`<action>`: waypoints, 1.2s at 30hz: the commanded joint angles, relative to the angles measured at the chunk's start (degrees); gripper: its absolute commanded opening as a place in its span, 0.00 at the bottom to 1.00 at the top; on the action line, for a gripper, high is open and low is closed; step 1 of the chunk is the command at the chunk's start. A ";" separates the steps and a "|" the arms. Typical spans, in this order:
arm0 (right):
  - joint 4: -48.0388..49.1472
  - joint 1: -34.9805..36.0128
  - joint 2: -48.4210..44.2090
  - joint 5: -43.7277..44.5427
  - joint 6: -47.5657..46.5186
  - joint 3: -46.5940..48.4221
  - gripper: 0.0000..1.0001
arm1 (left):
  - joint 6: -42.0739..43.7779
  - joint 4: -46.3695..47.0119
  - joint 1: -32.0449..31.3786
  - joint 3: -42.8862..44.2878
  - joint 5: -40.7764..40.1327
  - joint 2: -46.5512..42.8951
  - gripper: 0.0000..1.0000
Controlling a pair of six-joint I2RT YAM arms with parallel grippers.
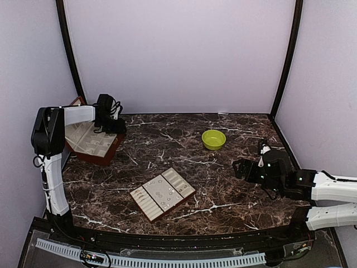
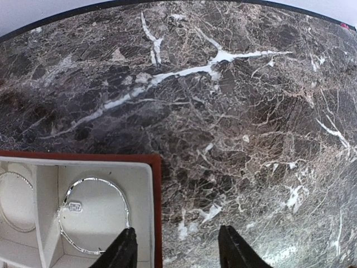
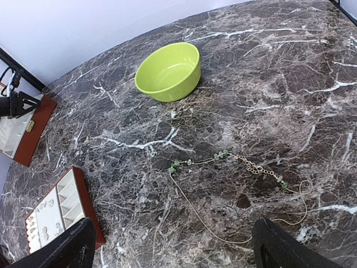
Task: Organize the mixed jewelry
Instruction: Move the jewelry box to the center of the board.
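Note:
Part of the mixed jewelry, a thin chain necklace with green beads (image 3: 223,156), lies loose on the marble just ahead of my right gripper (image 3: 175,251). Its jaws stand wide open and hold nothing. My left gripper (image 2: 178,251) hovers open over the corner of the reddish-brown box (image 2: 158,201), one finger above a cream compartment and the other above bare marble. A silvery hoop (image 2: 126,204) lies in that compartment, and a second hoop (image 2: 25,180) lies in the one beside it. Tiny silvery pieces (image 1: 159,194) sit in the cream tray (image 1: 184,192) at the table's middle front.
A lime-green bowl (image 1: 213,139) stands at the back right, looking empty in the right wrist view (image 3: 168,71). The open box (image 1: 92,142) sits at the far left under the left arm. Purple walls and black posts surround the table.

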 commanded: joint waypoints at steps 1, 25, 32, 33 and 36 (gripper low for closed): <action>0.28 -0.25 -1.40 3.93 -1.21 -1.32 0.98 | 1.38 -0.43 0.14 1.52 1.11 0.70 0.47; 2.37 0.14 -2.84 3.60 -1.47 -2.91 0.98 | 8.83 7.98 -1.95 -12.67 15.41 -6.06 0.00; 3.75 0.29 -5.02 5.59 -4.70 -3.95 0.98 | 13.58 9.57 -8.35 -17.87 19.26 -9.43 0.00; 3.75 0.29 -5.08 6.49 -4.68 -4.04 0.99 | 13.92 9.74 -9.39 -18.40 20.44 -9.77 0.00; 3.26 0.35 -4.64 11.21 -2.35 -4.49 0.98 | 15.25 10.14 -12.71 -19.78 23.43 -10.77 0.00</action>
